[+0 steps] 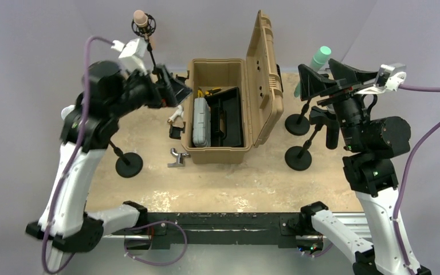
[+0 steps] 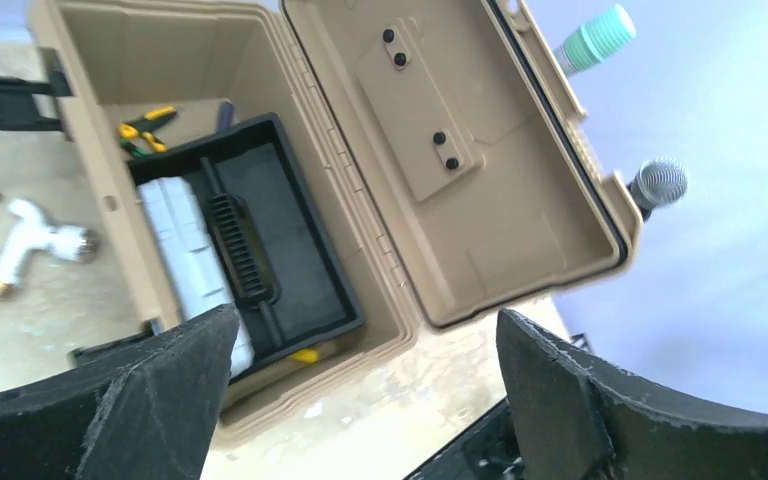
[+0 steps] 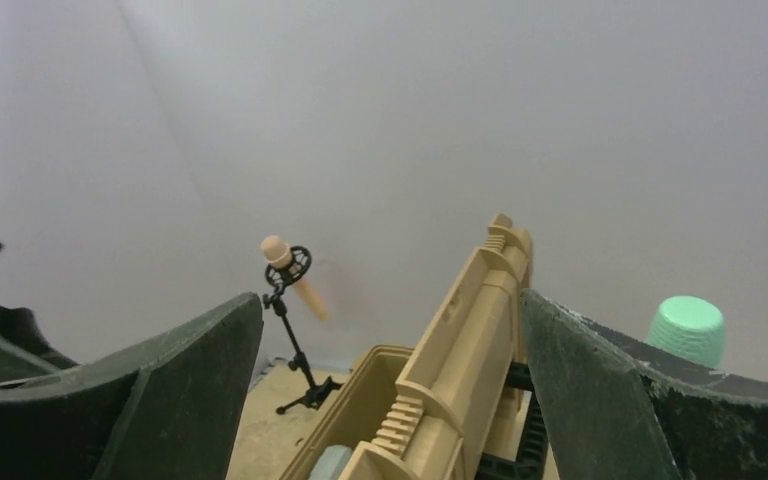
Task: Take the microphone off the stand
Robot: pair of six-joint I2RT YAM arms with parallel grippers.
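A peach microphone [image 1: 140, 19] sits tilted in a black ring mount on a thin black stand [image 1: 150, 52] at the back left. The right wrist view shows the same microphone [image 3: 292, 276] on its stand [image 3: 298, 360]. My left gripper [image 1: 175, 86] hangs open just right of that stand's foot, below the microphone, holding nothing; in its own view the left gripper [image 2: 365, 330] looks down over the toolbox. A silver-mesh microphone [image 2: 658, 184] and a green foam-topped one [image 1: 321, 56] stand on the right. My right gripper [image 1: 316, 71] is open and empty beside the green one.
An open tan toolbox [image 1: 203, 154] with a black tray [image 1: 229, 117] and a grey case [image 1: 201, 121] stands mid-table, lid up. Round-based stands [image 1: 129, 165] [image 1: 298, 158] [image 1: 297, 124] flank it. A white pipe fitting [image 1: 176, 116] and a metal bracket [image 1: 177, 158] lie left of the box.
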